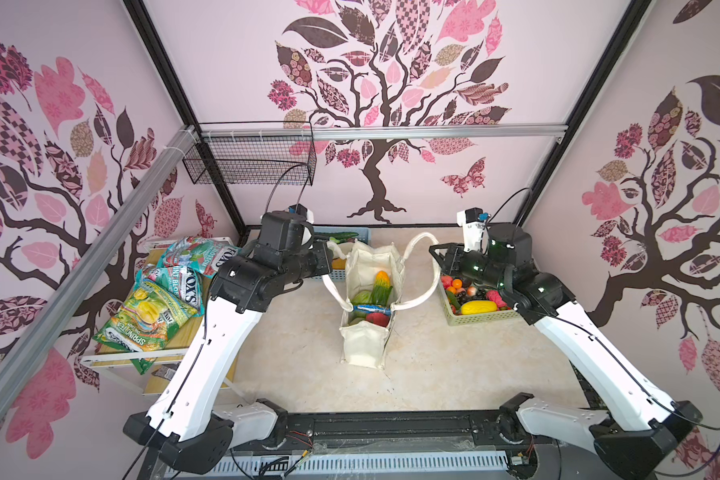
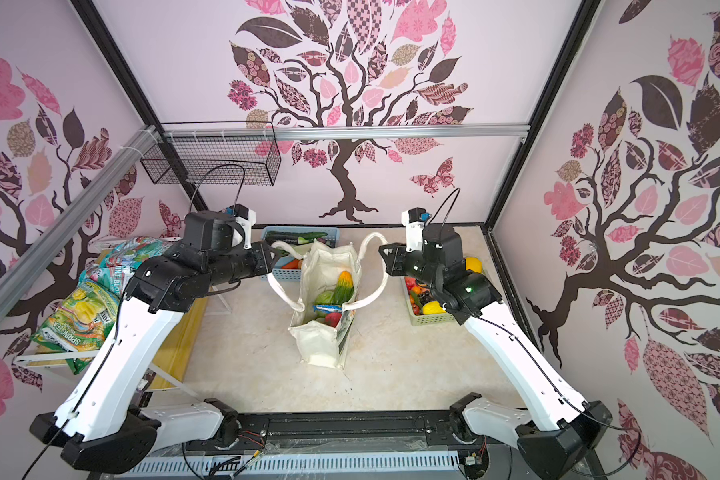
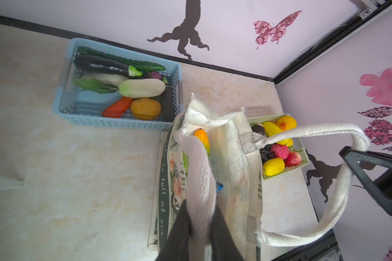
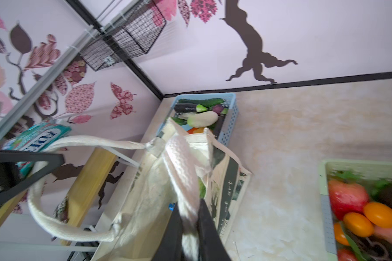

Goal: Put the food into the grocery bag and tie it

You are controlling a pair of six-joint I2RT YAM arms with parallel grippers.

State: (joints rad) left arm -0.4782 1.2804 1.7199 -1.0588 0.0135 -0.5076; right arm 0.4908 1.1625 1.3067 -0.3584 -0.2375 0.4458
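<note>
The grocery bag (image 1: 362, 345) (image 2: 316, 345) stands open mid-table, cream with a dark green lettered band (image 3: 162, 194). Inside it lies food: an orange-green piece (image 1: 381, 286), a green cabbage (image 1: 360, 298), a red piece (image 1: 377, 319) and a blue packet (image 1: 371, 308). My left gripper (image 1: 329, 244) (image 3: 199, 214) is shut on the bag's left handle (image 3: 199, 171), lifted beside the rim. My right gripper (image 1: 434, 249) (image 4: 189, 217) is shut on the right handle (image 4: 181, 158), whose loop arches up (image 1: 422, 237). Both handles are pulled outward, away from each other.
A blue basket (image 3: 113, 122) of vegetables sits behind the bag at the back wall. A pale green basket (image 1: 474, 320) of fruit stands under my right arm. Snack bags (image 1: 154, 307) lie on a shelf at the left. A wire basket (image 1: 250, 162) hangs on the back rail.
</note>
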